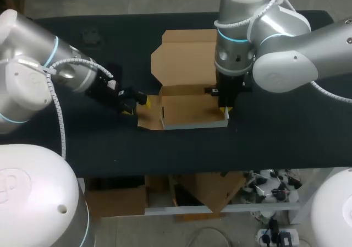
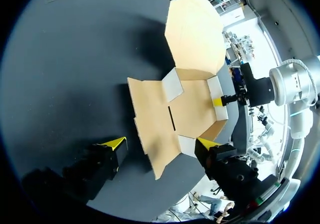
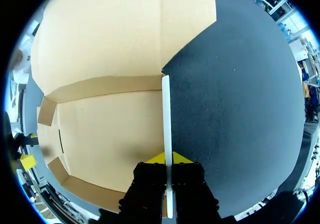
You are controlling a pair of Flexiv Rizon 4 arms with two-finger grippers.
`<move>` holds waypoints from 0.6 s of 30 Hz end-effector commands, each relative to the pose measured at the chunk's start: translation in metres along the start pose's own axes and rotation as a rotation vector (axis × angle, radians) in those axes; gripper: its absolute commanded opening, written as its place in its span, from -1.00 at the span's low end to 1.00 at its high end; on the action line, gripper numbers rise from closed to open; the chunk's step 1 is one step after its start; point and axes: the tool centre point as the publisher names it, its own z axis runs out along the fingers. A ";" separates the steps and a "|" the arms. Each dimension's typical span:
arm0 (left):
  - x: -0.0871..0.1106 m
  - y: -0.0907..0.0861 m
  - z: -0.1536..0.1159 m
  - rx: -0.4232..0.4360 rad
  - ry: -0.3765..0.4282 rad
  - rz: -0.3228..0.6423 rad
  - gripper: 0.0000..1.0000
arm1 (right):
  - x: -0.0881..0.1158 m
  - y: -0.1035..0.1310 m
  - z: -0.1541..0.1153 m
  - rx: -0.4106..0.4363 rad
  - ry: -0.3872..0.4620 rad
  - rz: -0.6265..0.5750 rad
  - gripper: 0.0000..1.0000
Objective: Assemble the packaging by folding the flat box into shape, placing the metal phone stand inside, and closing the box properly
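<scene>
A brown cardboard box (image 1: 187, 112) lies half folded at the table's middle, its big lid (image 1: 184, 54) spread flat behind it. My right gripper (image 1: 224, 110) points straight down and is shut on the box's upright right side wall (image 3: 165, 114), one finger on each face of it (image 3: 168, 159). My left gripper (image 1: 135, 103) sits low at the box's left end, open wide. In the left wrist view the flat left flap (image 2: 152, 144) lies between its fingers (image 2: 161, 143), touched by neither. No phone stand shows in any view.
The black table (image 1: 286, 131) carries the box and a small dark object (image 1: 91, 36) at its far left. The front edge runs well below the box.
</scene>
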 end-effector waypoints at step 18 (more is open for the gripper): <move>-0.006 -0.010 0.027 -0.024 -0.041 -0.080 -0.96 | 0.001 0.001 0.000 0.002 -0.003 0.001 -1.00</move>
